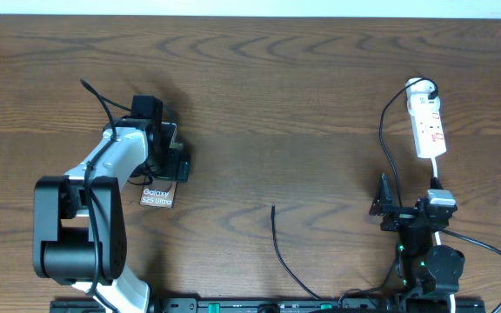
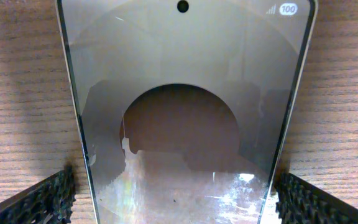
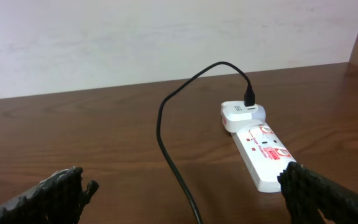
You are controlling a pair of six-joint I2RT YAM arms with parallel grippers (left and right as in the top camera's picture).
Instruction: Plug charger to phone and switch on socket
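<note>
The phone [image 1: 156,196] lies flat on the left of the table, its white lettering at the near end. In the left wrist view its glossy face [image 2: 185,74] fills the frame. My left gripper [image 1: 169,162] [image 2: 179,205] is open and low over the phone, one finger outside each long edge. The socket [image 1: 429,126] [image 3: 263,149] lies at the far right with a white adapter at its far end. The charger cable [image 1: 384,143] [image 3: 166,143] runs from that adapter; its plug tip [image 1: 273,209] lies loose at table centre. My right gripper [image 1: 407,205] [image 3: 185,199] is open, just short of the socket.
The table [image 1: 277,104] is dark wood. A white cord [image 1: 436,172] leaves the socket's near end and passes by my right arm. Black arm cables [image 1: 485,248] loop at the near right. A pale wall [image 3: 166,37] stands behind the table.
</note>
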